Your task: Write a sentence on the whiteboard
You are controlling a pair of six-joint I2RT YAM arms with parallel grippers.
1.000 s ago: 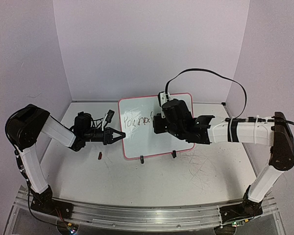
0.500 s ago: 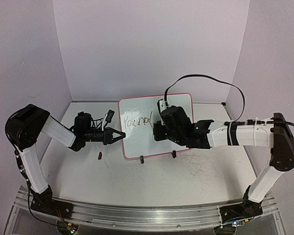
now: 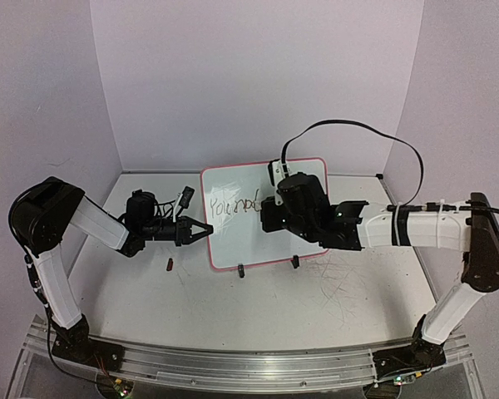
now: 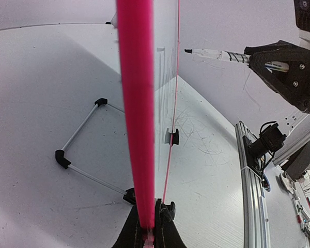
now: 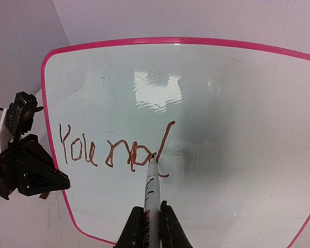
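Observation:
The whiteboard (image 3: 233, 241) stands upright on two black clip feet and has a pink rim. The sentence (image 3: 233, 205) is a reddish-brown scrawl reading roughly "You mo(" on its left half, clearer in the right wrist view (image 5: 113, 150). My left gripper (image 3: 204, 230) is shut on the board's left edge, which shows as a pink bar (image 4: 137, 103) between its jaws. My right gripper (image 3: 270, 214) is shut on a white marker (image 5: 151, 191). The marker's tip is just off the board by the last letters. The marker also shows in the left wrist view (image 4: 217, 54).
A small red cap (image 3: 170, 264) lies on the table left of the board. A wire stand (image 4: 85, 119) props the board from behind. Lilac walls close the back and both sides. A metal rail (image 3: 233, 366) runs along the near edge.
My right gripper dipped down with the marker, then rose again, adding strokes at the end of the second word. The left arm and the board have not moved.

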